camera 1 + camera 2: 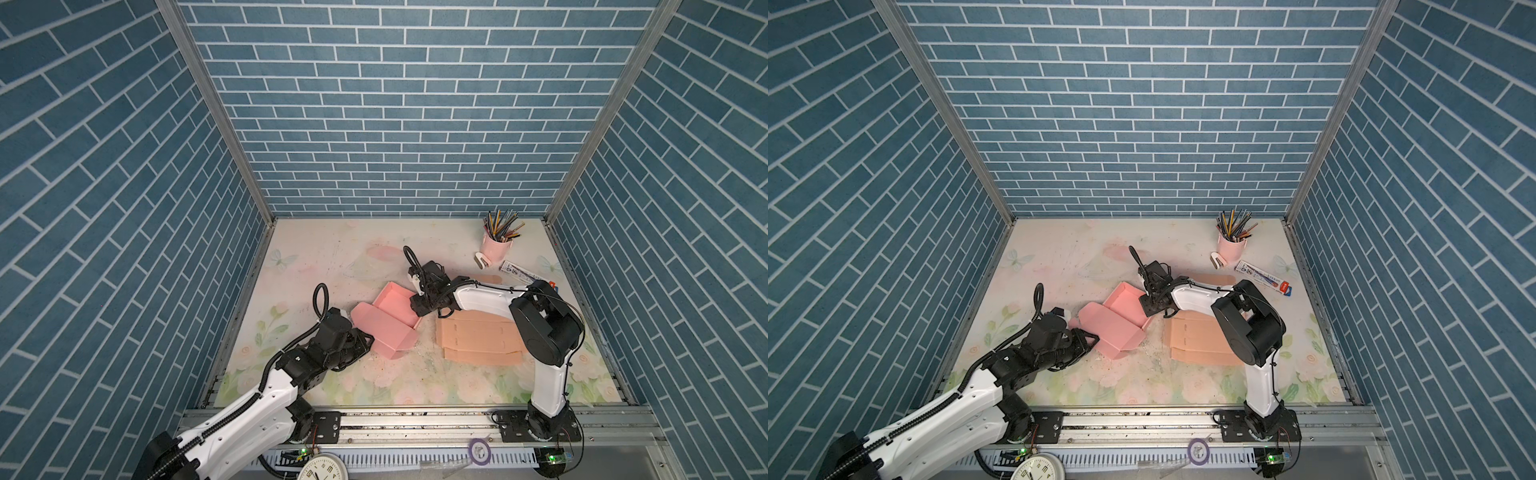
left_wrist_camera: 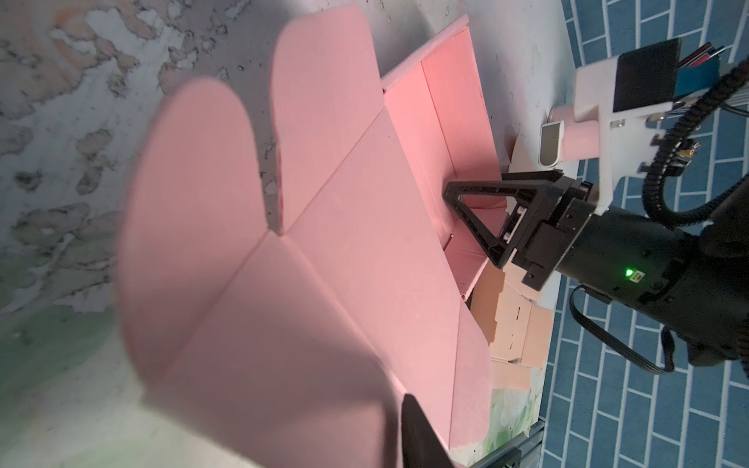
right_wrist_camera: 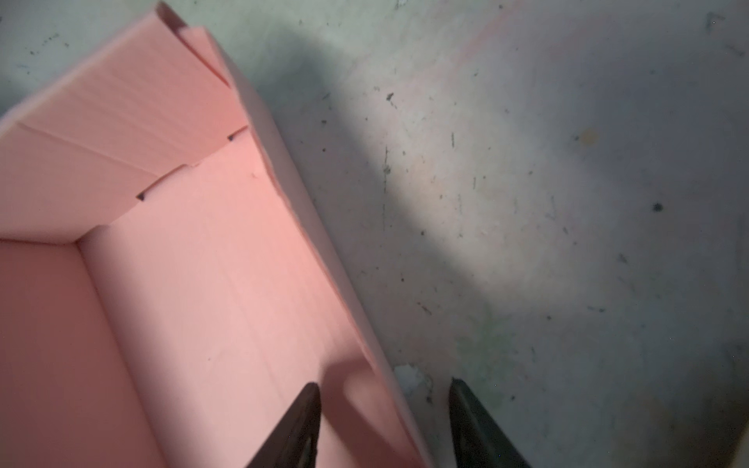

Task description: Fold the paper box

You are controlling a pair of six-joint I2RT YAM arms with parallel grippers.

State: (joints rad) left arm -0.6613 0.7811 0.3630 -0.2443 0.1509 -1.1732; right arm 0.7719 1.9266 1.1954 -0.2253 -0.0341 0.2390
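The pink paper box (image 1: 390, 316) (image 1: 1117, 320) lies mid-table, partly folded. Its tray stands with walls up on the far side, and its lid panel and rounded flaps (image 2: 364, 243) spread toward the left arm. My left gripper (image 1: 368, 337) (image 1: 1094, 337) is at the lid's near-left edge. One finger (image 2: 417, 437) rests against a flap and the other is hidden behind the flap. My right gripper (image 3: 383, 385) (image 1: 417, 311) stands open astride the tray's right wall, with one finger inside the tray (image 3: 202, 283) and one outside.
A stack of flat tan cardboard blanks (image 1: 478, 336) lies just right of the box, under the right arm. At the back right are a pink pencil cup (image 1: 496, 245), a small white stapler (image 1: 483, 260) and a pen packet (image 1: 519, 270). Blue brick walls enclose the table.
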